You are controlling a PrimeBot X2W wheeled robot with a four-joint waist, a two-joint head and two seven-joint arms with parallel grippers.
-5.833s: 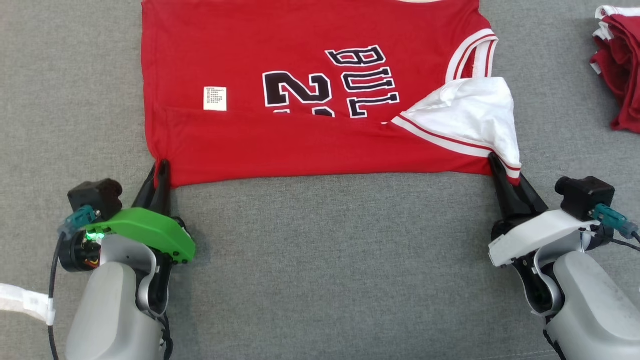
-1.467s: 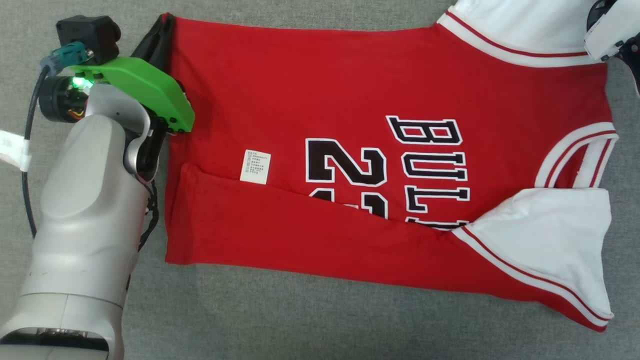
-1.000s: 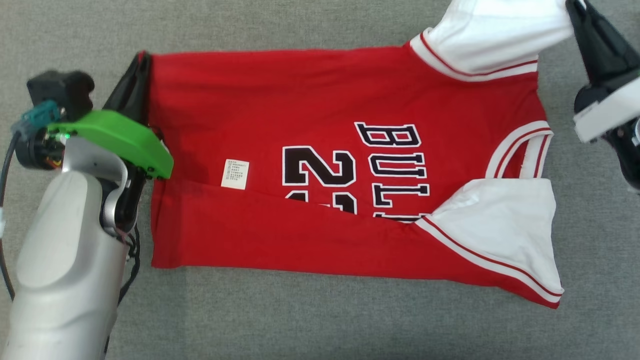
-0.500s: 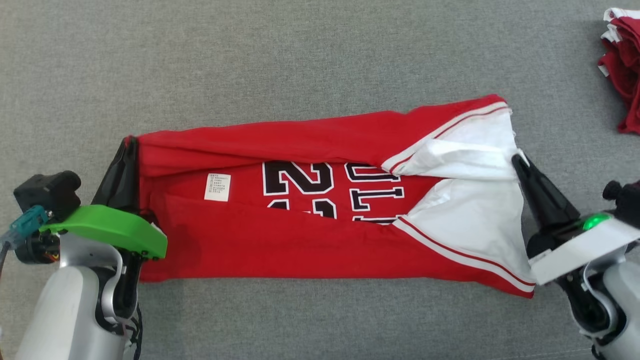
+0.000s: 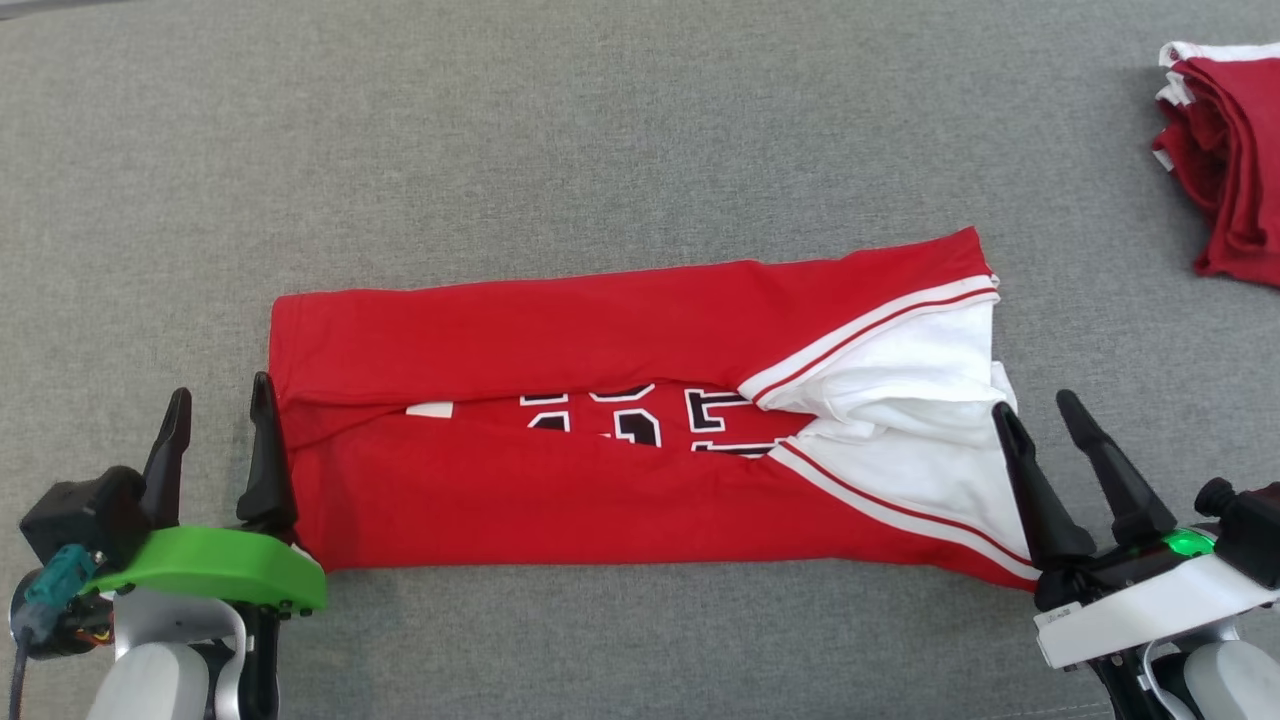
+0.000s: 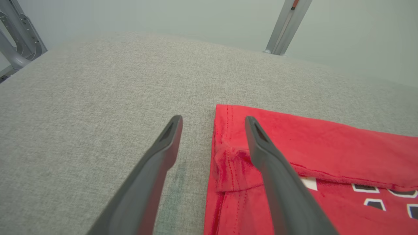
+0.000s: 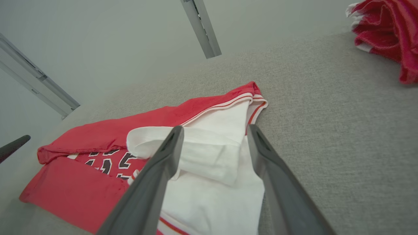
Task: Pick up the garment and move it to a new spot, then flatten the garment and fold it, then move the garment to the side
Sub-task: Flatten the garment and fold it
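Garment [image 5: 620, 490] lies folded, left pincer [image 5: 221, 390] and right pincer [image 5: 1032, 403] gaping empty at its short edges.

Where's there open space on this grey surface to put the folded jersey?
Free: the grey surface beyond the jersey, left of the red garment pile; also the strip in front of it, between the left hand and right hand. Crowded: the far right by the pile, and both jersey ends.
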